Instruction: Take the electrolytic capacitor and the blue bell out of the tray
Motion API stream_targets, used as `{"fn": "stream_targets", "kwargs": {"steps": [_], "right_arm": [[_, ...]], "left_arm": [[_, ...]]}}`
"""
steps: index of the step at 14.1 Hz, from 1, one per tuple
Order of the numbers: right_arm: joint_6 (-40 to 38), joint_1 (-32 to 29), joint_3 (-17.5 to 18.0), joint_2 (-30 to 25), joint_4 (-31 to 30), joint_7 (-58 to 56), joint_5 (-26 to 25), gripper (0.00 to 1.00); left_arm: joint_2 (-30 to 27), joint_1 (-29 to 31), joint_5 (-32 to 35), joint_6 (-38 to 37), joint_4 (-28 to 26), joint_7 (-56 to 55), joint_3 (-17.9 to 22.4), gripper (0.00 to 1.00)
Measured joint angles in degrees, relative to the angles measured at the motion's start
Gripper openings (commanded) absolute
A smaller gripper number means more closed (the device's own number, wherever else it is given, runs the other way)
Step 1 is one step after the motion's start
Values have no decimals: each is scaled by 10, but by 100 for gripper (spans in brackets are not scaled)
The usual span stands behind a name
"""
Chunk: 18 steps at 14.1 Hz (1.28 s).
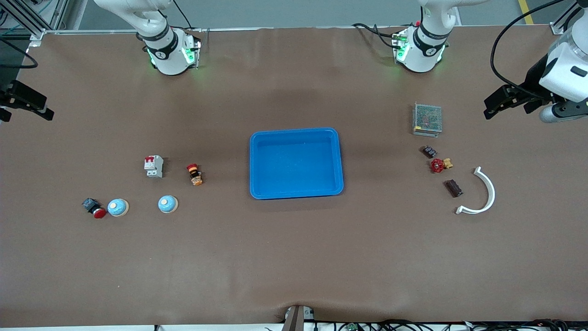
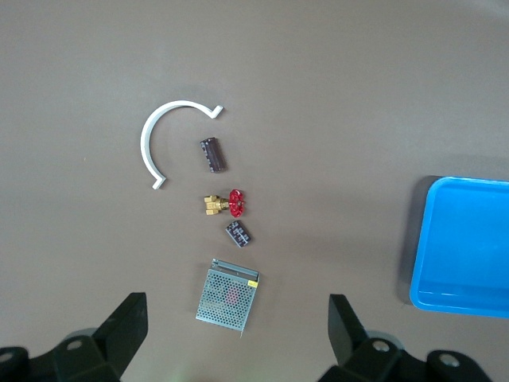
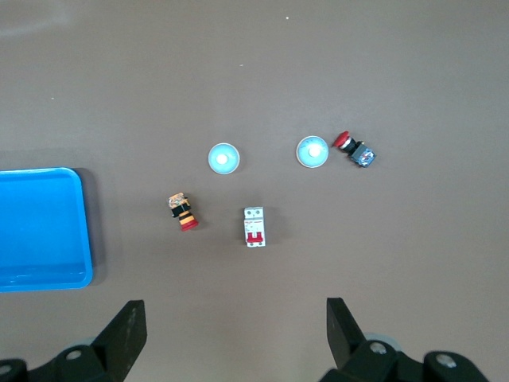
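Two dark capacitors [image 1: 454, 188] [image 1: 429, 151] lie toward the left arm's end of the table, with a red valve [image 1: 438, 165] between them. The left wrist view shows the same capacitors [image 2: 212, 154] [image 2: 238, 233]. Two pale blue bells [image 1: 167, 204] [image 1: 118, 207] sit toward the right arm's end, and they appear again as bells [image 3: 223, 157] [image 3: 312, 151] in the right wrist view. My left gripper [image 1: 498, 103] [image 2: 236, 306] hangs open and empty, high over its end of the table. My right gripper [image 1: 27, 103] [image 3: 233, 306] is open and empty over the other end.
A blue tray [image 1: 257, 161] sits mid-table. Near the capacitors are a metal mesh box [image 1: 427, 119] and a white curved piece [image 1: 487, 193]. Near the bells are a white breaker [image 1: 154, 166], an orange-and-red button switch [image 1: 195, 174] and a red push button [image 1: 94, 208].
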Motion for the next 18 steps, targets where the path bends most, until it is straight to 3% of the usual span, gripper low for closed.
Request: {"fn": "stream_targets", "kwargs": {"steps": [4,18], "right_arm": [[9,3,20,0,0,29,0,100],[23,5,36,0,-41,42,-1,100]], "left_arm": [[-2,0,0,-1,0,0,0,100],[-6,0,0,-1,9,34,2,100]]}}
